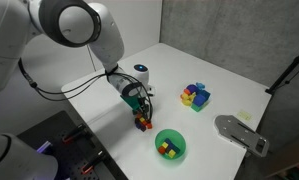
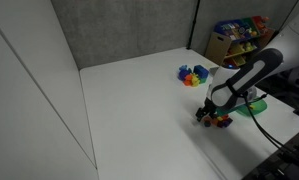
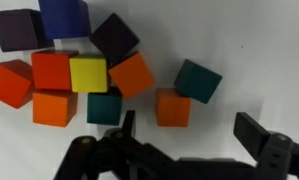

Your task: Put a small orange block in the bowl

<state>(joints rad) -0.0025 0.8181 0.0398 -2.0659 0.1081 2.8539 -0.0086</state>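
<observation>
In the wrist view a small orange block [image 3: 173, 108] lies on the white table just above the gap between my open gripper's [image 3: 189, 128] fingers, apart from both. Other orange blocks sit nearby: a larger one [image 3: 132, 75] and one at the left [image 3: 54, 107]. In an exterior view my gripper [image 1: 139, 108] hangs low over a cluster of blocks [image 1: 143, 123]. The green bowl [image 1: 170, 144] stands close by and holds a few coloured blocks. In an exterior view the bowl [image 2: 255, 107] is mostly hidden behind my arm.
Teal [image 3: 197, 80], yellow [image 3: 88, 74], red [image 3: 10, 82] and dark purple [image 3: 114, 38] blocks crowd the pile. A second block pile [image 1: 196, 96] lies further back. A grey flat object [image 1: 239, 133] rests on the table.
</observation>
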